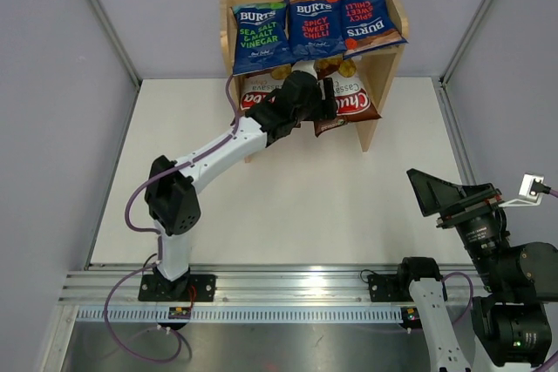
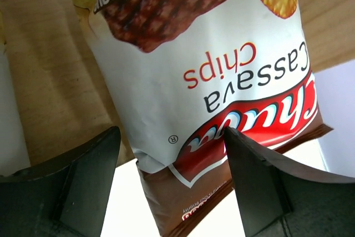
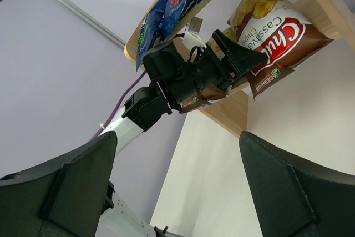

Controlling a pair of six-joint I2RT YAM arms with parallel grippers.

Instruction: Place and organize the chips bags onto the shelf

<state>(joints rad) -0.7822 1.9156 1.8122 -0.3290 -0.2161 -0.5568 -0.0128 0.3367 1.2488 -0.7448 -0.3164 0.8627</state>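
On the lower tier of the shelf (image 1: 381, 102), one Chuba bag (image 2: 222, 70) lies flat, its bottom seam overhanging the front edge. Jaws of the left gripper (image 2: 172, 137) stand wide, straddling the bag's left edge — nothing gripped. A second Chuba bag (image 1: 255, 93) lies beside it; three Burts bags (image 1: 316, 19) occupy the top tier. Well apart, the right gripper (image 3: 177, 142) is fully spread — empty.

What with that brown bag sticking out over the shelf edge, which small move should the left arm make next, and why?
Probably push the brown bag a little deeper onto the lower shelf. The left gripper stands open on either side of the bag's left edge, and its bottom end hangs past the shelf's front edge.
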